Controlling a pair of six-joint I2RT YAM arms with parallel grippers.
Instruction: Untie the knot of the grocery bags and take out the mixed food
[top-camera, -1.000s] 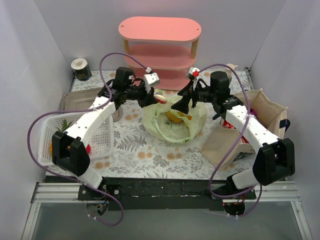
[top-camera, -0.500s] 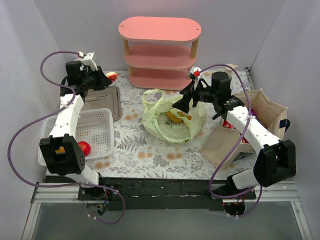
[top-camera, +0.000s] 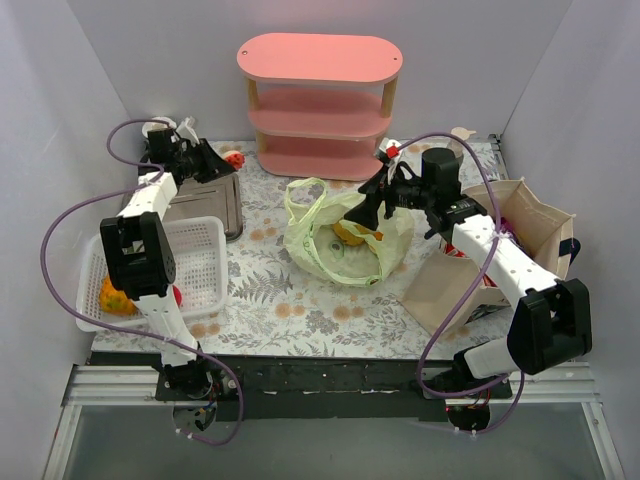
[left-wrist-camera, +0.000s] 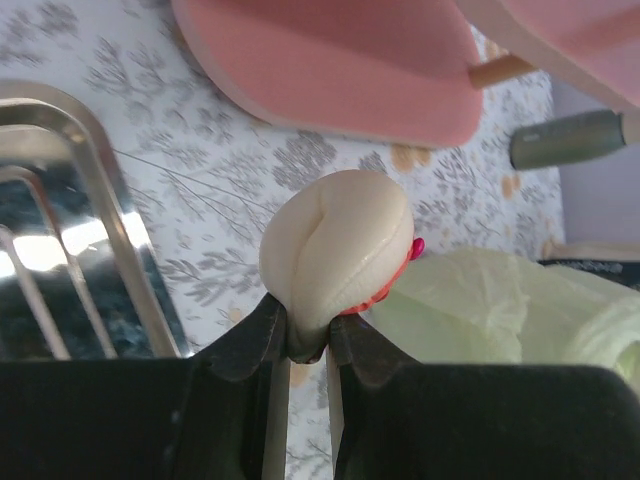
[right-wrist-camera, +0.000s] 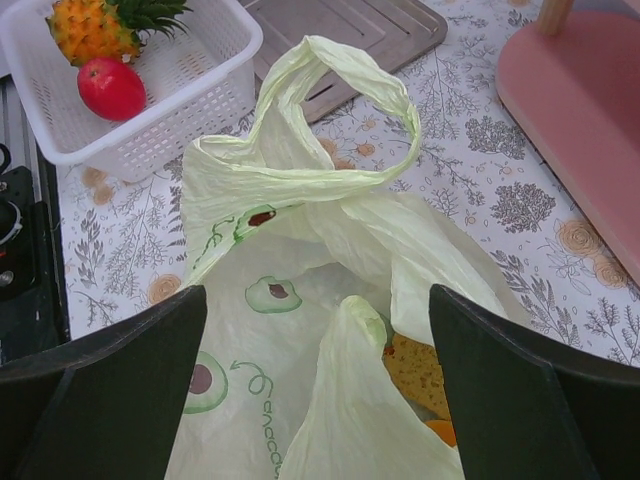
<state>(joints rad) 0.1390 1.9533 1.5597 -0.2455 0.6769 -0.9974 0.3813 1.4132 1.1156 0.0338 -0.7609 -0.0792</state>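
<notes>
- The left tool (top-camera: 220, 161) sits at about 10 o'clock on the worktop (top-camera: 300, 300), above the far end of the metal tray (top-camera: 218, 205).
- Its jaws are nearly closed, pinching the lower edge of a cream-coloured pastry (left-wrist-camera: 338, 245) that has a bit of red on one side.
- The right tool (right-wrist-camera: 318, 300) is spread wide over the pale yellow-green plastic bag (top-camera: 345, 250). The bag's film lies below the fingers, and neither finger clamps it.
- The bag sits near the middle of the worktop, mouth open. One handle loop (right-wrist-camera: 335, 100) stands up as an open ring at its 11 o'clock side.
- Yellow-orange food (right-wrist-camera: 415, 365) shows inside the bag at its 1 o'clock side.
- The white mesh basket (right-wrist-camera: 245, 40) at 8 o'clock holds a small pineapple (right-wrist-camera: 95, 28) and a red fruit (right-wrist-camera: 110, 87), with a small gap between them.
- The beige tote (top-camera: 505, 240) stands at 3 o'clock, well apart from the basket.
- A pink shelf (top-camera: 320, 100) stands at 12 o'clock.
</notes>
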